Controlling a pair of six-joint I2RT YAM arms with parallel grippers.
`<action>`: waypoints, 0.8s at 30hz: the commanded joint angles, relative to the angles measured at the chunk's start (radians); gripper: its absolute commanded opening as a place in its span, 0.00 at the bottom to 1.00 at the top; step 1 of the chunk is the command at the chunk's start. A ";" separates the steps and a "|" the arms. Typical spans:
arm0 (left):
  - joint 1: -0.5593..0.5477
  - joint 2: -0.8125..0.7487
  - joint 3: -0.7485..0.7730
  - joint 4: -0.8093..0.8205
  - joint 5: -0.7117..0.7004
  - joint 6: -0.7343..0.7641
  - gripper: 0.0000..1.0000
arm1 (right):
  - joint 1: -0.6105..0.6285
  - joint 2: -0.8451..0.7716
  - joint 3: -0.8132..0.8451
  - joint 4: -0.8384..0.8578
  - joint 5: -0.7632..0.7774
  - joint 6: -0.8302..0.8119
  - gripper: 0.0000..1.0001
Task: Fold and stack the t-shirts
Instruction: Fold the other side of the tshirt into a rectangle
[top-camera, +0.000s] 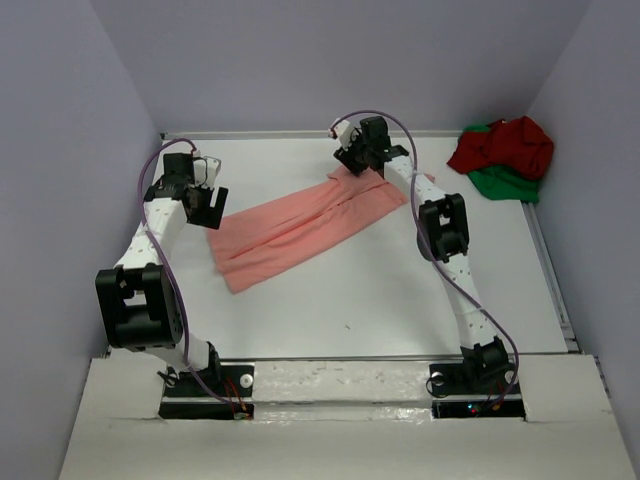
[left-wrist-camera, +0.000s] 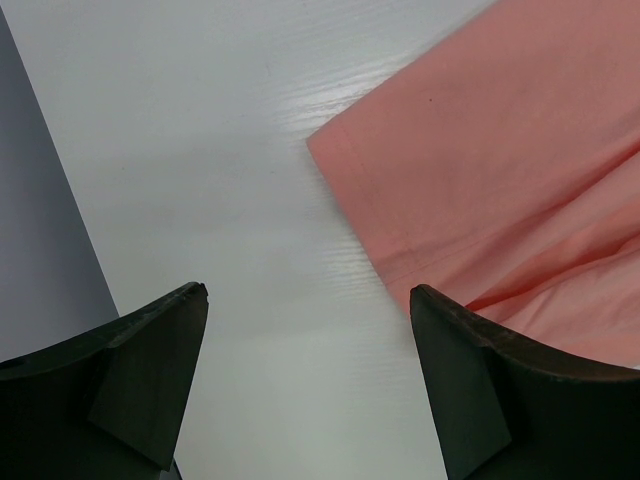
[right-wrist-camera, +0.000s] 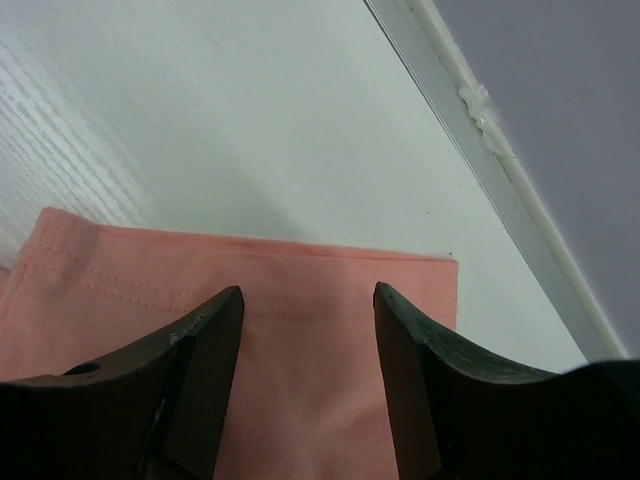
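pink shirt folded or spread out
Folded lengthwise: the salmon-pink shirt lies as a long narrow band slanting across the table, with lengthwise creases and overlapping layers showing in the top view.

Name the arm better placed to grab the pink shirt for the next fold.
Right, probably. The right gripper hangs directly over the pink shirt at its far hem, jaws apart. The left gripper, open, hangs over the table beside the shirt's corner.

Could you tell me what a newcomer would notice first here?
The salmon-pink shirt lies as a long diagonal strip on the white table, the left gripper and right gripper open at its ends. The dark red shirt and green shirt sit crumpled together in the far right corner.
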 joint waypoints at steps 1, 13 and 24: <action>0.007 -0.015 -0.007 0.001 0.000 0.004 0.93 | 0.009 0.012 0.038 0.082 0.020 -0.016 0.61; 0.007 0.019 0.016 -0.015 0.004 0.003 0.93 | 0.009 0.027 0.015 0.078 0.058 -0.029 0.75; 0.007 0.026 0.019 -0.028 0.006 0.007 0.93 | 0.009 0.047 0.038 0.001 0.032 0.003 0.75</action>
